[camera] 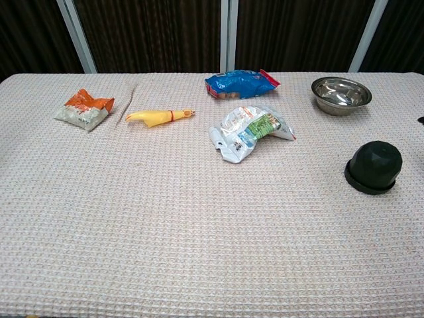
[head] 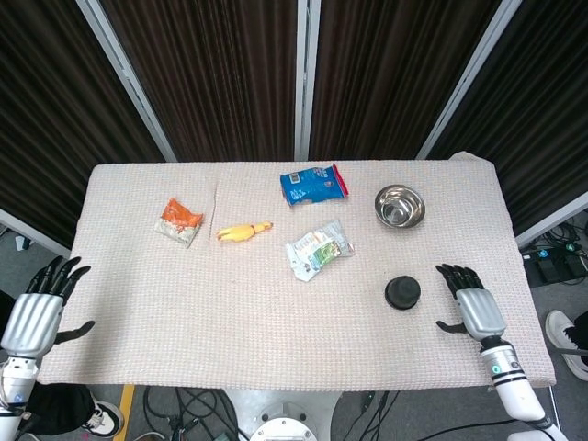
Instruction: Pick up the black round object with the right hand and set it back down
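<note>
Though unlidded, steel bowl (head: pixel 400 205) (camera: pixel 341 94) — nothing visible inside.

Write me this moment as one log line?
phase: reach | right hand: open, over table edge, apart from black round object | black round object: resting on beige woven cloth | left hand: open, off table

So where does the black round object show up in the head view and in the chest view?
Head view: the black round object sits on the table, lower right of centre, just left of the right hand.
Chest view: it sits near the right edge, mid-height; the whole of it shows, clear of the frame's right border.
Shared landmark: the steel bowl lies just beyond it in both.
</note>
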You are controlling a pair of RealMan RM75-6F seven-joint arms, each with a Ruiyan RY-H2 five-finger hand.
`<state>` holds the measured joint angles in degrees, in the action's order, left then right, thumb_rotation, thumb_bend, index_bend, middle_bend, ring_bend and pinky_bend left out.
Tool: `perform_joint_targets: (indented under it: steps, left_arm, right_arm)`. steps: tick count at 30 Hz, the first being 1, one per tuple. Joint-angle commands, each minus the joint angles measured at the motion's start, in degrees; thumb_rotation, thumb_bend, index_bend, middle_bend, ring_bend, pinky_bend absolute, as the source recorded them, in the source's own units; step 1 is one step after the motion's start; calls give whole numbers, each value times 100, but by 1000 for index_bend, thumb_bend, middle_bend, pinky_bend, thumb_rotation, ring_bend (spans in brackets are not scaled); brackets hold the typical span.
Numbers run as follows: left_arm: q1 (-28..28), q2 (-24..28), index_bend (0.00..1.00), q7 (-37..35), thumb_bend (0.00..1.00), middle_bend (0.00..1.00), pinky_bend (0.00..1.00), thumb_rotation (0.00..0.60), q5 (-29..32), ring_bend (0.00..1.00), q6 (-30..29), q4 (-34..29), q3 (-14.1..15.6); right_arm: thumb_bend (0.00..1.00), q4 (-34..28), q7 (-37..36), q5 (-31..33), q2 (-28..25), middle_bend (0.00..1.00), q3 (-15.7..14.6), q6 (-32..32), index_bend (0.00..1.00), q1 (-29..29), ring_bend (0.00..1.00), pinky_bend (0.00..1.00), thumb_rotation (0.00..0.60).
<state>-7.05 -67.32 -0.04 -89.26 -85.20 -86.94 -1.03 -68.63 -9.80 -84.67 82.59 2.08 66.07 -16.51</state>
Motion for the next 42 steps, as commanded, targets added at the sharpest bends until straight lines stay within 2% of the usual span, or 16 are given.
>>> perform_joint_targets:
  steps: [1,19,42]
  left_arm:
    - [7,6,146,-33,92,65,127,600,5,0,-3,37,4]
    - [38,-21,146,-290,92,65,127,600,64,0,9,289,0]
    - [35,27,146,-281,92,65,128,600,79,0,60,272,14]
  right_arm:
    - [0,71,13,-19,122,64,17,-152,0,-150,0,0,600]
    - [12,409,-211,215,673,155,167,-457,0,-448,0,0,600]
    - [47,685,-609,347,935,203,210,-802,0,-696,0,0,600]
